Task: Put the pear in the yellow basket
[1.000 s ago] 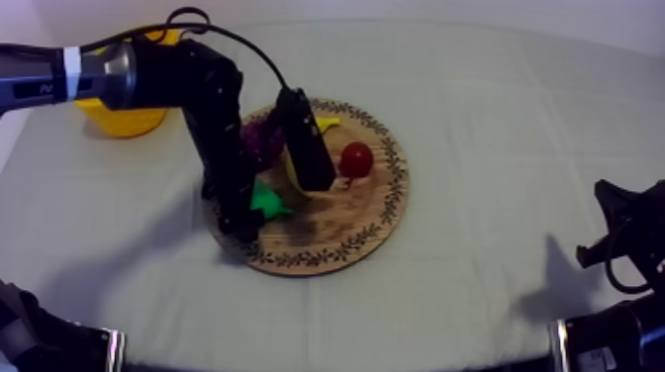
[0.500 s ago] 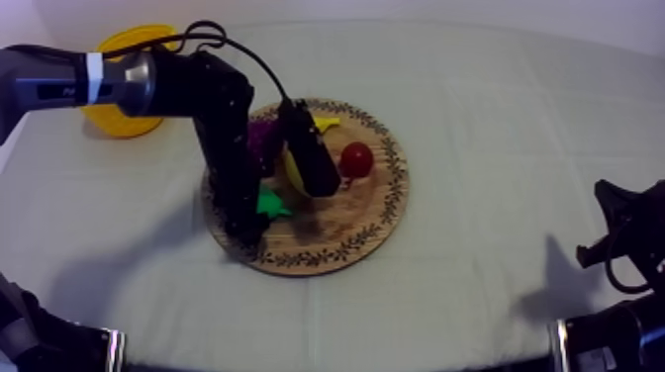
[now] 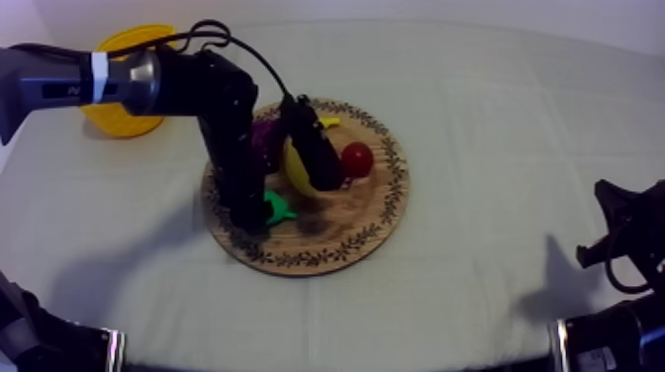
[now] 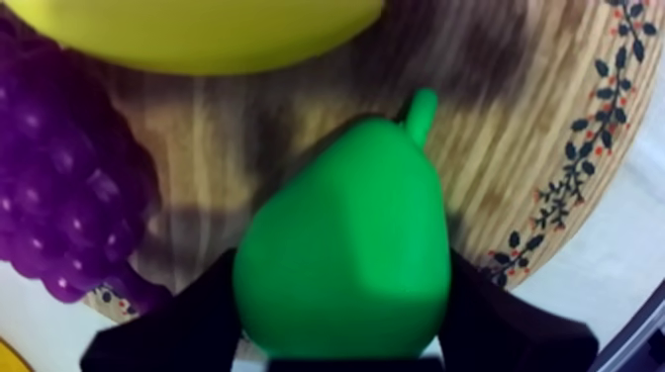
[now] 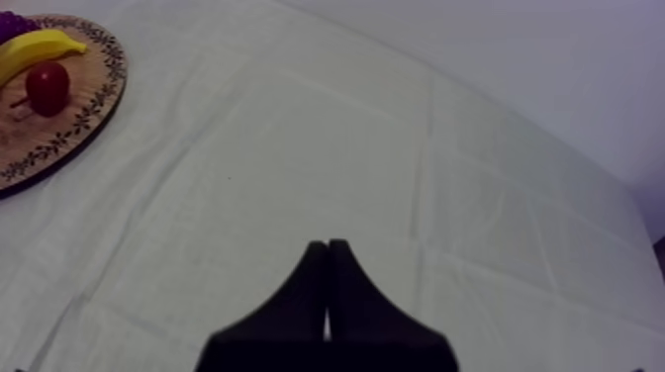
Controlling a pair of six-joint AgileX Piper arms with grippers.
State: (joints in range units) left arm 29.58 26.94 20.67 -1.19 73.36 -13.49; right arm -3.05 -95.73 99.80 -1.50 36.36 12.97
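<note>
The left gripper (image 4: 341,272) has its jaws clenched on the broad end of the green pear (image 4: 346,198), a black finger (image 4: 188,317) on each flank. The pear's long axis runs straight out from the jaws, stem pointing away toward the banana (image 4: 198,30). It is over the left part of the wooden board (image 3: 346,226); touching the wood or just above it, I cannot tell. Purple grapes (image 4: 59,188) crowd one side, the banana lies across just beyond the stem, and the small red fruit (image 3: 357,159) sits past the banana. Dark leaves and red berries ring the board's rim. The yellow basket (image 3: 119,124) stands well apart at the far left of the surface (image 3: 495,119), partly behind the left arm (image 3: 148,79). The right gripper (image 5: 328,247), jaws pressed together on nothing, hangs over the surface, well away from the board.
</note>
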